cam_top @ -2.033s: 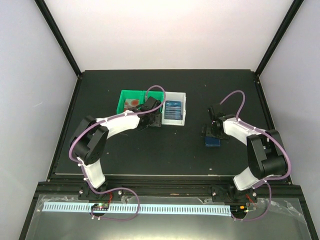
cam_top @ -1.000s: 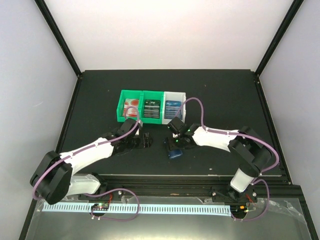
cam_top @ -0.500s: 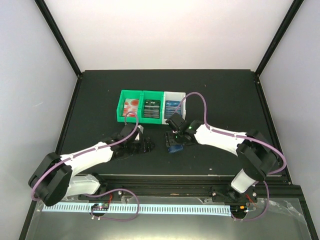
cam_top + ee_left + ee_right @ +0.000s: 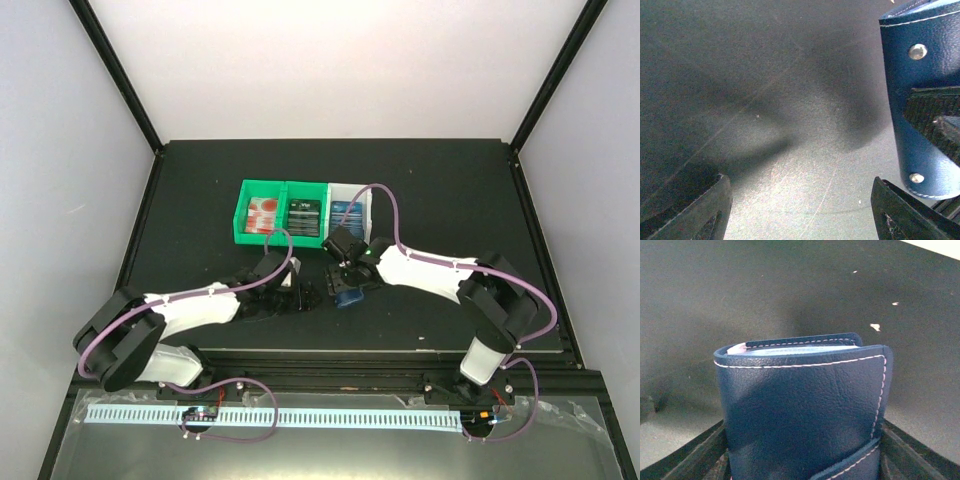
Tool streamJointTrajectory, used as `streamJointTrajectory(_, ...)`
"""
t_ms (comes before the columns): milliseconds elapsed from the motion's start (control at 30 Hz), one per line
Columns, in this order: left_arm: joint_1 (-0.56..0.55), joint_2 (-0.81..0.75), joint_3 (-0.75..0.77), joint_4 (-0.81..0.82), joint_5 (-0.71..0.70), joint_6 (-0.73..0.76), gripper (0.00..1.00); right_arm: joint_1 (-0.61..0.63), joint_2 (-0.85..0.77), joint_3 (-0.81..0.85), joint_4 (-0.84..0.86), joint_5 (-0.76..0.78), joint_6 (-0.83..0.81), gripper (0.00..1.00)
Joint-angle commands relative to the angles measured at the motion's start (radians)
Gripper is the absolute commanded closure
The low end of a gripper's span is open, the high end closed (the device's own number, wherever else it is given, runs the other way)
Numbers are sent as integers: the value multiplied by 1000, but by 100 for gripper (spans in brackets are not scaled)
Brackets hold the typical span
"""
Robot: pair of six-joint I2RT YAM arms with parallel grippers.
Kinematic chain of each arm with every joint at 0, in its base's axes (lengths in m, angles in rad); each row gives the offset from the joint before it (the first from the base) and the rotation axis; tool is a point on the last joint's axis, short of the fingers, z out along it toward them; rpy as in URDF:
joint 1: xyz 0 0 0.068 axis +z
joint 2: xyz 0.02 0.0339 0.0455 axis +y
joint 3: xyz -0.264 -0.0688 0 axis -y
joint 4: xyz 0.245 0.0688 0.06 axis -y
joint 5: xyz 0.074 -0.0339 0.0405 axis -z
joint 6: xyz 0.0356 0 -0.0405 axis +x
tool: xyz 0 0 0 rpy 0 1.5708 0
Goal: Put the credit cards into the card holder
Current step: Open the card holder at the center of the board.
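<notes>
Top external view: the right gripper (image 4: 346, 283) grips the folded card holder (image 4: 348, 298) just below the middle of the frame.
Its jaws are closed on the card holder's sides (the right wrist view shows it folded, with a pale edge showing along its top). The left gripper (image 4: 306, 293) sits just left of it, jaws spread apart over the dark table (image 4: 765, 100). The credit cards (image 4: 303, 215) lie in the green-and-white bin (image 4: 262, 239) above. The red-and-white cards (image 4: 263, 212) are in its left compartment, the dark cards in the middle and the blue cards (image 4: 346, 210) on the right.
</notes>
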Motion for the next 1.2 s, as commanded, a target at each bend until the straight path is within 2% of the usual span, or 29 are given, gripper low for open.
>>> streamJointTrajectory(0,-8,13,12,64,14,-19,22,7,9,11,2,-12,-7,24)
streamJointTrajectory(167,-8,28,-3,85,-4,-37,20,7,-8,9,-1,13,-16,18)
streamJointTrajectory(400,-8,33,-13,117,-11,-57,19,6,-18,4,-8,61,-18,18)
streamJointTrajectory(500,-8,31,-20,143,-6,-68,20,7,-11,-1,-11,91,-19,26)
streamJointTrajectory(633,-8,48,-15,181,13,-88,24,4,22,1,17,52,-48,39)
streamJointTrajectory(900,-8,121,-8,255,49,-154,29,2,74,-4,50,24,-67,47)
streamJointTrajectory(1167,-9,186,0,298,60,-181,33,-39,57,-72,129,-75,-63,70)
